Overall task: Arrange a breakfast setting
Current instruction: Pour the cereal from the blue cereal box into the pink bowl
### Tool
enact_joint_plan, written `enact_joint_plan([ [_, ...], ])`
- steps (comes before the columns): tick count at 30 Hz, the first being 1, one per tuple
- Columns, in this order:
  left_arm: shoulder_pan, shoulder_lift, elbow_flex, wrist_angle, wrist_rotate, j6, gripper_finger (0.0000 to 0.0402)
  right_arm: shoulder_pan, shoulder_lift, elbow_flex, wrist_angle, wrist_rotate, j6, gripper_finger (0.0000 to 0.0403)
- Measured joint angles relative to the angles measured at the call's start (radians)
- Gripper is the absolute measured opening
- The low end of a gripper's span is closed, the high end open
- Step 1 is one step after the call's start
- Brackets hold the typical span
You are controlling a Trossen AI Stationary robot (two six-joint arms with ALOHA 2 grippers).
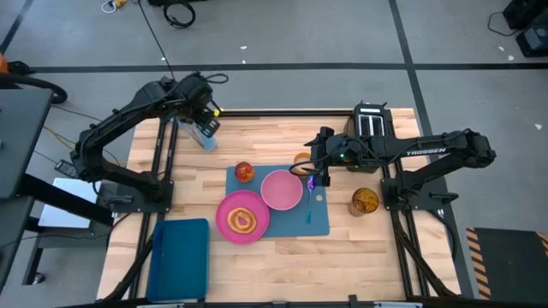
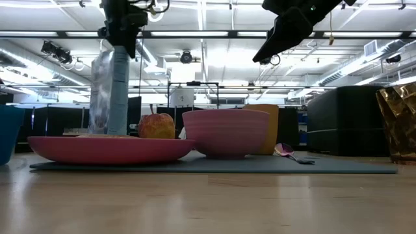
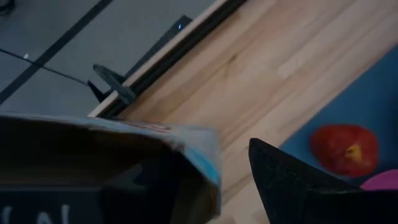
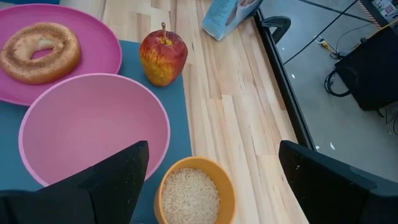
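Two arms up in the high view: left gripper (image 1: 204, 120) at the far-left of the counter (image 1: 257, 252), fingers closing on the blue cereal box (image 1: 199, 133); right gripper (image 1: 313, 167) hovers over the orange cup (image 1: 300, 158) at the far edge of the blue placemat (image 1: 321, 224). On the mat: pink plate (image 1: 224, 224) near-left carrying a bagel-like toast ring (image 1: 243, 220), pink bowl (image 1: 281, 189) just right of it, red apple (image 1: 245, 172) at the far-left corner, spoon (image 1: 310, 197) right of the bowl. Dark-blue tray (image 1: 178, 257) near-left off the mat, black toaster (image 1: 371, 119) far-right, gold crinkled object (image 1: 364, 201) right of the mat. Low view: box (image 2: 112, 91) standing upright on the counter, apple (image 2: 155, 125) behind the plate (image 2: 110, 148), bowl (image 2: 226, 132) in front of the cup (image 2: 270, 129), spoon (image 2: 289, 153) lying flat. Left wrist view: fingers (image 3: 292, 186) closing on the box (image 3: 124, 162), apple (image 3: 344, 149) beyond. Right wrist view: fingers (image 4: 118, 174) spread wide, holding nothing, cup (image 4: 194, 191) with pale grains between them, bowl (image 4: 93, 127), apple (image 4: 163, 56).
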Motion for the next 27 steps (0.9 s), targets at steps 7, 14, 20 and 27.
enact_joint_plan([
  [7,0.001,0.0,-0.084,0.004,0.0,0.04,0.0118,0.0,0.0,0.0,-0.001,0.0,0.0,0.0368],
  [14,0.001,0.0,-0.084,0.018,0.004,0.053,0.0011,0.0,0.0,0.0,0.002,0.0,-0.001,0.0368],
  [20,0.0,0.0,0.036,0.019,0.005,0.03,0.0006,0.0,0.0,0.0,0.046,-0.035,-0.07,0.0367],
  [27,0.001,-0.001,0.238,-0.026,0.01,-0.061,0.0004,0.007,0.055,0.0,0.319,0.023,-0.181,0.0351],
])
